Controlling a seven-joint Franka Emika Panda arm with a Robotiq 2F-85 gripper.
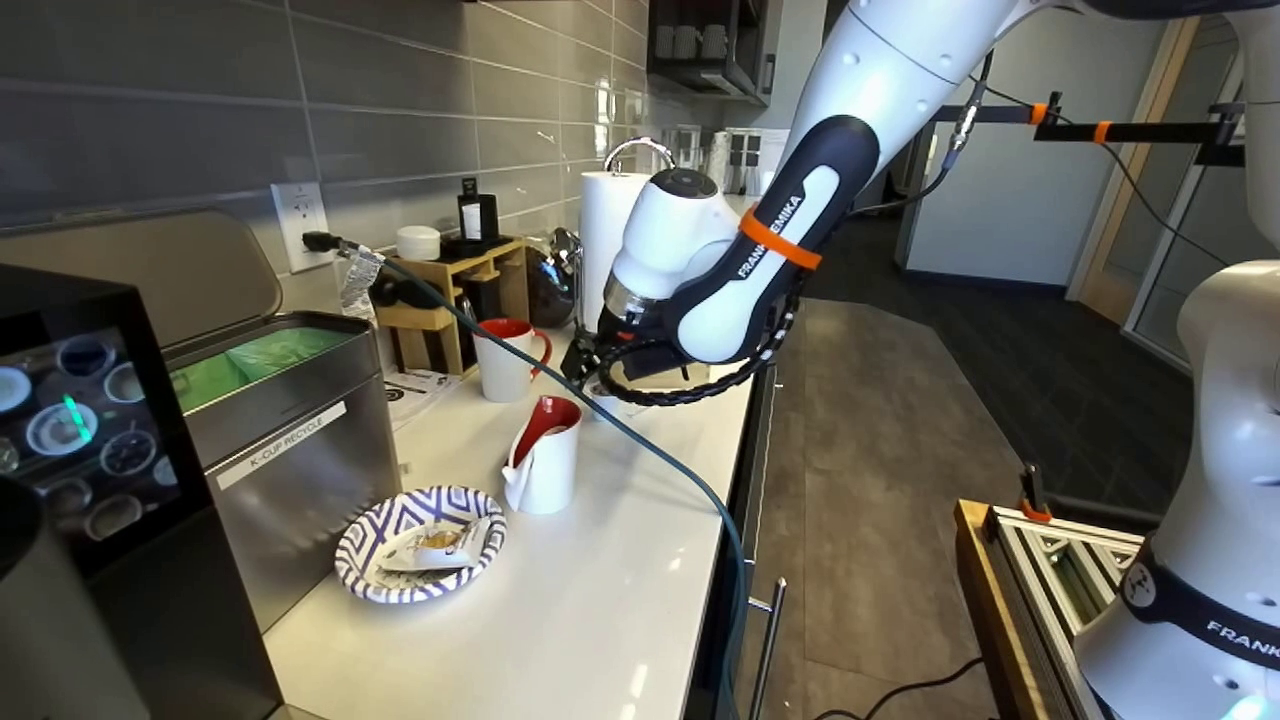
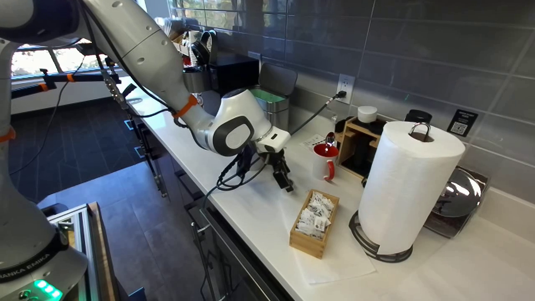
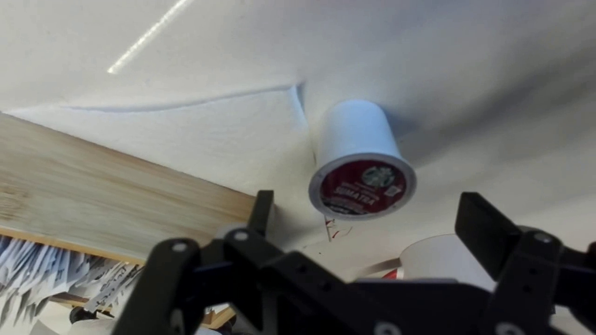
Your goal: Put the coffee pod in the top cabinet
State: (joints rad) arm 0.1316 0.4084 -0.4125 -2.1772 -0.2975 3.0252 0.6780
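Note:
The coffee pod is a small white cup with a dark red Sumatra lid (image 3: 363, 186). In the wrist view it stands on the white counter, lid up. It also shows small, partly hidden by a cable, in an exterior view (image 1: 603, 400). My gripper (image 3: 370, 211) is open and empty, its fingers apart on either side of the pod and not touching it. The gripper is low over the counter in both exterior views (image 1: 588, 362) (image 2: 284, 179). The top cabinet (image 1: 735, 75) is dark grey, high on the far wall, with its shadowed interior and several cups showing.
A wooden box of packets (image 2: 311, 242) stands beside the pod on a white napkin (image 2: 334, 267). A red-lined mug (image 2: 321, 167), a white pitcher (image 1: 545, 475), a patterned bowl (image 1: 360, 560) and a paper towel roll (image 2: 411, 188) are on the counter. A blue cable (image 1: 690, 480) crosses it.

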